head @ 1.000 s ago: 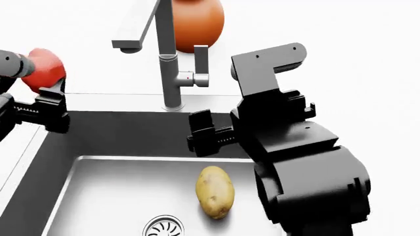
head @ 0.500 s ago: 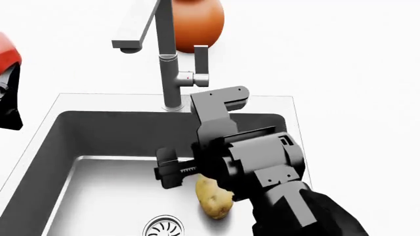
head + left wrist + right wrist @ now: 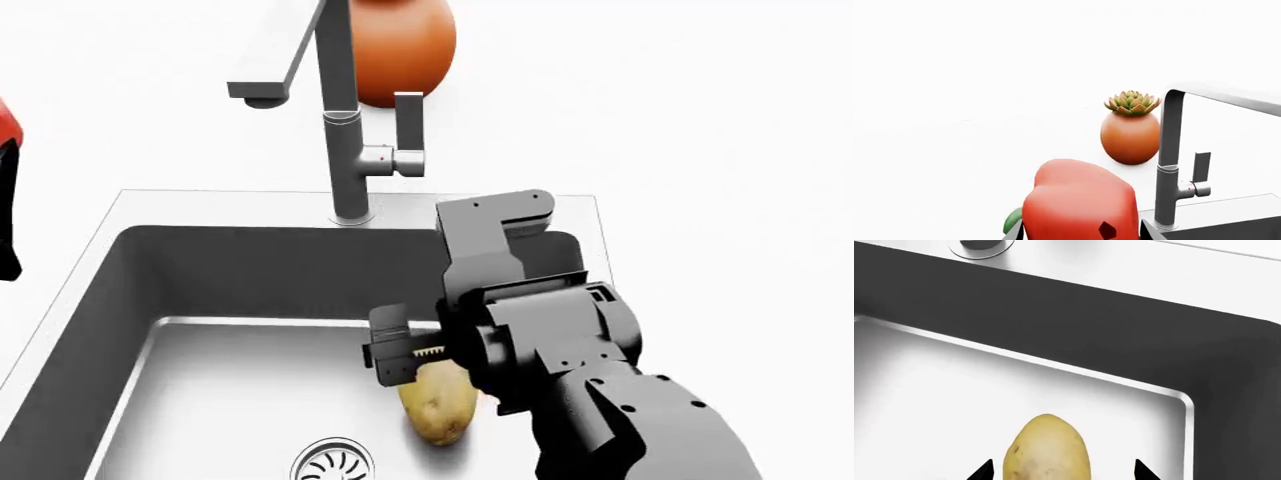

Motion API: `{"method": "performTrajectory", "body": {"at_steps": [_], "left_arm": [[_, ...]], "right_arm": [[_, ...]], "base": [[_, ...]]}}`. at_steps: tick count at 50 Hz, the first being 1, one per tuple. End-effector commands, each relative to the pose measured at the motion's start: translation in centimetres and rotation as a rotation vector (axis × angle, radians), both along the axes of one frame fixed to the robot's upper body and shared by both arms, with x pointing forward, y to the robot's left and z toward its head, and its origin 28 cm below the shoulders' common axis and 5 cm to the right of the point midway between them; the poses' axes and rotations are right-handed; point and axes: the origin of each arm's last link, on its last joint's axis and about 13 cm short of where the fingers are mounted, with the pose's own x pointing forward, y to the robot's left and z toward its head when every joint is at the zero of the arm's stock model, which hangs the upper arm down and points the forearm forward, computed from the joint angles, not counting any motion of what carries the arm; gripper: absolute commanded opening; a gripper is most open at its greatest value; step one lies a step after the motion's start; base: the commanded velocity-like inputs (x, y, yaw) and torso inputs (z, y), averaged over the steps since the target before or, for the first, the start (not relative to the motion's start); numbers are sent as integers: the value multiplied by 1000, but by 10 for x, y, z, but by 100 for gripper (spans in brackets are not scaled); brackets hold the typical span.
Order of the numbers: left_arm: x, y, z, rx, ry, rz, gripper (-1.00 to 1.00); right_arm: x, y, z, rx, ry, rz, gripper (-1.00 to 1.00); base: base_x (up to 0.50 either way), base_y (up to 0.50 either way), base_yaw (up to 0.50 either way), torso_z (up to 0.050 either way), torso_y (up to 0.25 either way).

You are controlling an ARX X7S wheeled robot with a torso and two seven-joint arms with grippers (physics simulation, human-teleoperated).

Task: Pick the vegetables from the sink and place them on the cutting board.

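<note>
Head view | right gripper (image 3: 424, 368) has dropped over potato (image 3: 439, 405) near sink (image 3: 200, 290) drain's 1 o'clock, jaws spread astride, unpinched | left gripper (image 3: 1077, 235) pinching pepper (image 3: 1077, 200), exiting at 9 o'clock | potato pickup imminent.

This is a simulated kitchen: a steel sink (image 3: 200, 300) with a slotted drain (image 3: 334, 465) and a tall grey faucet (image 3: 350, 130) is set into a plain white tabletop (image 3: 721, 150), where a potted succulent (image 3: 1131, 127) stands behind.
</note>
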Motion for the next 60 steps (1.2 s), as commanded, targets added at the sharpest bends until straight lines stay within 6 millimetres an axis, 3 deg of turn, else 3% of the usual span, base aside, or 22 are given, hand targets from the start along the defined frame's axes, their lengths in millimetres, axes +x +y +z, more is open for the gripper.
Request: {"method": "performTrajectory", "body": {"at_steps": [1, 9, 41, 42, 60], "left_arm": [[0, 4, 3, -26, -62, -24, -100], [-4, -6, 23, -28, -113, -29, -100], [-1, -9, 16, -24, -98, -37, -100], [-1, -11, 15, -24, -97, -37, -100], [-4, -4, 15, -40, -92, -34, -100]], "right_arm": [[-1, -4, -4, -6, 14, -15, 100], [-1, -3, -2, -4, 27, 3, 100], [-1, -1, -1, 58, 43, 60, 100], [-1, -1, 0, 60, 39, 62, -100], [6, 0, 17, 30, -39, 85, -100]], "base": [[0, 0, 0, 0, 0], [0, 0, 0, 0, 0], [0, 0, 0, 0, -94], [0, 0, 0, 0, -96], [0, 0, 0, 0, 27]]}}
